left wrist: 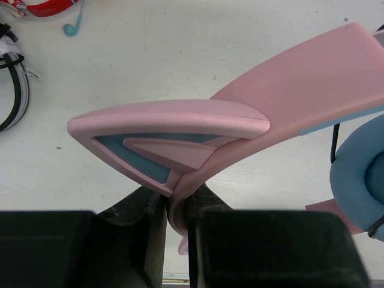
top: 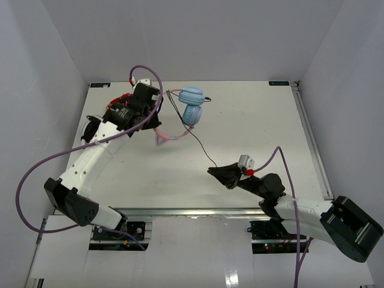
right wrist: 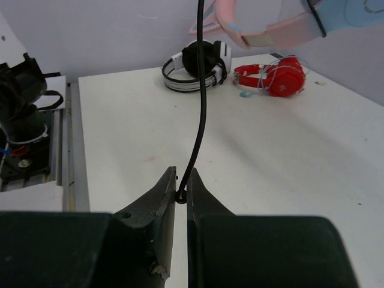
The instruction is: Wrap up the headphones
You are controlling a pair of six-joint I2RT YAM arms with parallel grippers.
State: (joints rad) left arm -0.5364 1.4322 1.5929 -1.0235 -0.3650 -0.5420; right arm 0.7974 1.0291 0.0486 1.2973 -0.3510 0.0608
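The headphones (top: pixel 192 105) hang above the table's far middle, light-blue earcups (left wrist: pixel 360 180) stacked together, the pink headband (left wrist: pixel 300 84) curving down to my left gripper (top: pixel 157 120). In the left wrist view that gripper (left wrist: pixel 178 201) is shut on the headband just below a cat ear (left wrist: pixel 174 132). The thin dark cable (top: pixel 201 144) runs from the earcups down to my right gripper (top: pixel 217 172) near the table's middle front. In the right wrist view this gripper (right wrist: pixel 182 183) is shut on the cable (right wrist: pixel 201 90), which rises straight up toward the headphones (right wrist: pixel 270 30).
Black-and-white headphones (right wrist: pixel 195 66) and red headphones (right wrist: pixel 279 75) lie at the table's far left corner, behind my left arm. A teal earbud (left wrist: pixel 72 27) lies beside them. A metal rail (top: pixel 309 138) runs along the table's right edge.
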